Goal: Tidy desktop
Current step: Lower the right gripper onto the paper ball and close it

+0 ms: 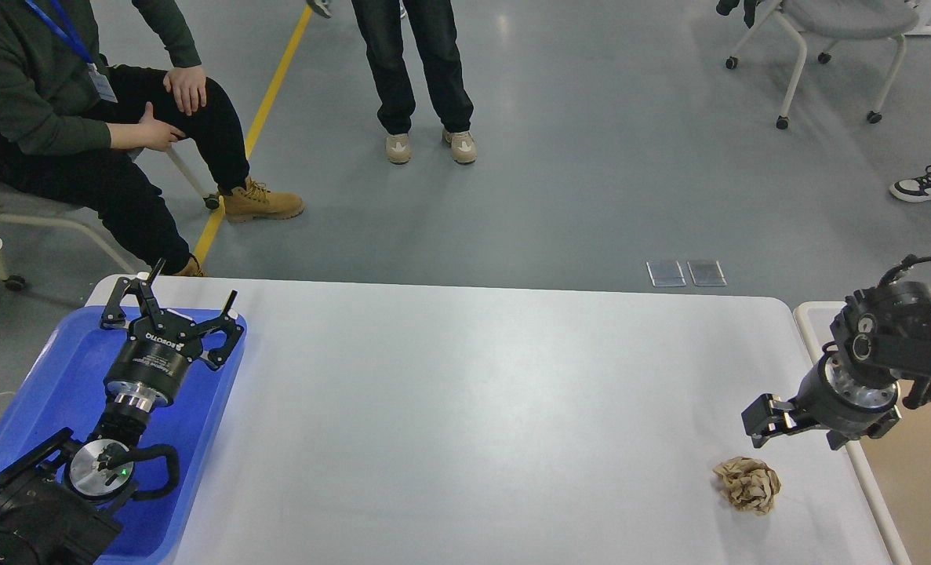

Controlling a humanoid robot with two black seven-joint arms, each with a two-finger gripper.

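Desktop (465, 408) – white, smooth, glossy

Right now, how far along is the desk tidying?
Nearly done, it seems: the white rectangular desktop shows only one crumpled brown paper ball. Nothing is in hand: the left gripper is open and empty over the blue plastic tray; the right gripper hovers beside the ball, apart from it. Left: grasp and bin it.

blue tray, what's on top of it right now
Only my left arm and its open left gripper show over the blue tray. The arm covers part of the tray floor, so that part can't be checked.
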